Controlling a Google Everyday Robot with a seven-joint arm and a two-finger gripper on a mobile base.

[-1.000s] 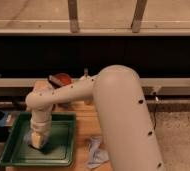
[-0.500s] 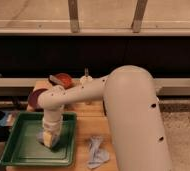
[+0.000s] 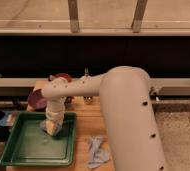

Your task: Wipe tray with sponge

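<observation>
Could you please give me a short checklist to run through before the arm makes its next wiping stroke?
1. Claw over the tray, at its upper right part: ok.
2. Claw shut on the sponge: ok.
3. Sponge pressed onto the tray floor: cannot tell.
4. Tray flat on the table: ok.
5. Cloth rag outside the tray, to its right: ok.
6. Purple bowl behind the tray, off the wiping path: ok.

A wooden counter sits low in view, its pale planks lit warmly. Right of the counter lies speckled grey floor. Behind the counter runs a pale horizontal rail, above that a dark band, and higher still bright window panes split by two grey uprights.
</observation>
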